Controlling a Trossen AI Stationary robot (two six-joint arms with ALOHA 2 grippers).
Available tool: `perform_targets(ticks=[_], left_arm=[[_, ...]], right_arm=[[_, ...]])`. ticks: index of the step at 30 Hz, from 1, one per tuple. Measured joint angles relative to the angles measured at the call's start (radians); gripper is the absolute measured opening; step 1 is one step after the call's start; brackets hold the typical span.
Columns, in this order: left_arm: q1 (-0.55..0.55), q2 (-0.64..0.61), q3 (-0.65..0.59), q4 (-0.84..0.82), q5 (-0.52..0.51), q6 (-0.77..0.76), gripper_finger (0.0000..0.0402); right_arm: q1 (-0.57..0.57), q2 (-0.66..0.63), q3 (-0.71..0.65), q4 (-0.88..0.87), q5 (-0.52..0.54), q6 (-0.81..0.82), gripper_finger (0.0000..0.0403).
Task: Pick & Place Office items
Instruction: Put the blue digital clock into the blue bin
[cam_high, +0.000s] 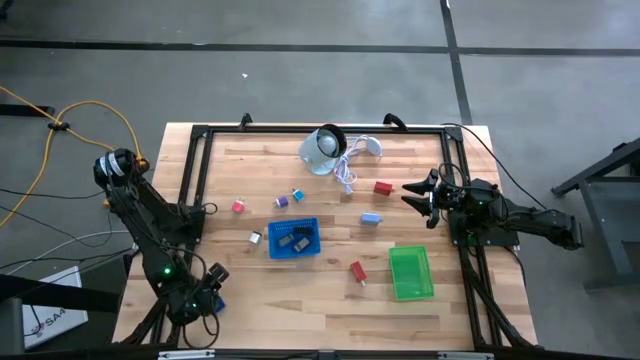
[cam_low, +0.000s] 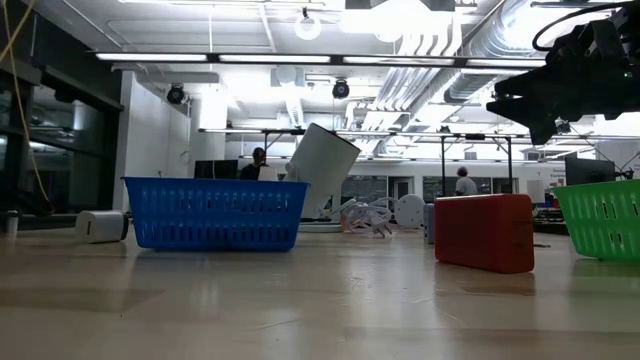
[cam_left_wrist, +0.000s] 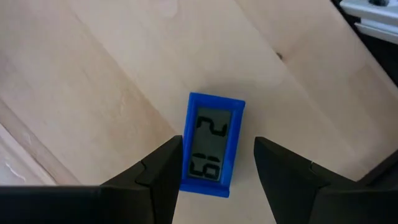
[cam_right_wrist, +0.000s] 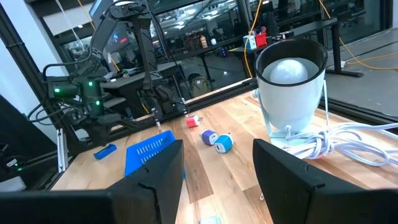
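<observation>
Straddling a small blue-framed rectangular digital display (cam_left_wrist: 213, 144) lying on the wood between its spread fingers, the left gripper (cam_left_wrist: 217, 171) has gripped nothing, the right gripper (cam_right_wrist: 216, 171) hangs open and empty, and loose items remain beyond the blue mesh basket (cam_high: 294, 240), so most sorting seems left.

Two mesh baskets, one blue (cam_high: 294, 239) and one green (cam_high: 411, 272); two red blocks (cam_high: 382, 187); one pale blue block (cam_high: 371, 218); one blue-framed digital display (cam_left_wrist: 212, 144); one white round device (cam_high: 322, 149); two arms.
</observation>
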Motion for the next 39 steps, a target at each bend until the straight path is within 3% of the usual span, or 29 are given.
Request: perform_targets(ticks=[14,39], left_arm=[[0.001,-0.001,-0.013,0.011,0.0,0.007,0.0241],[0.001,0.001,-0.102,0.099,-0.001,-0.027,0.0243]], right_arm=[[0.0,0.0,0.0,0.0,0.0,0.0,0.0179],[0.0,0.0,0.0,0.0,-0.002,0.0,0.0179]])
